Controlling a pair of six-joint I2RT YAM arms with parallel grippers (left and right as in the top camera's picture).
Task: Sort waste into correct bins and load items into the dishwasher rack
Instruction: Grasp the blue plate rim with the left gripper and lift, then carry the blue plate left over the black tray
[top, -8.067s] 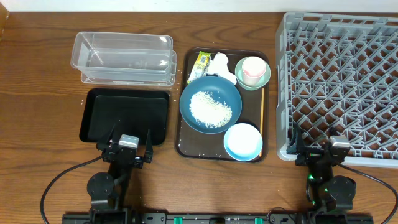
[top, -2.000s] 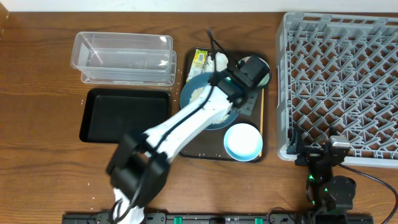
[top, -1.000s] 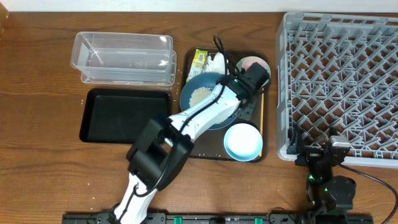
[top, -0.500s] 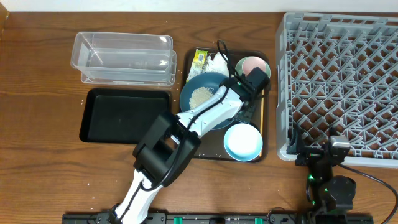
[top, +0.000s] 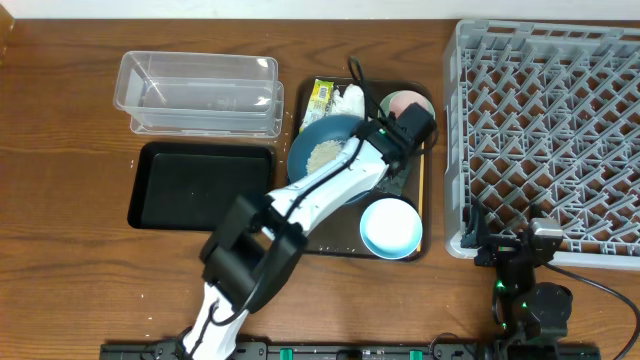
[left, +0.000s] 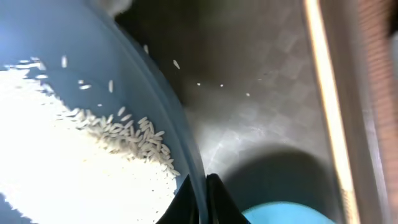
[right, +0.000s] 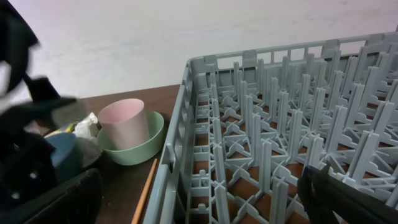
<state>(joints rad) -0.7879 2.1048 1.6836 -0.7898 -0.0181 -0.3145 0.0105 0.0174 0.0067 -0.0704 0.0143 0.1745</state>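
Wrapper (top: 322, 97) with illegibly small print

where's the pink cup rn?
Overhead view: the pink cup sits inside the green bowl at the far right corner of the brown tray, just left of the rack.
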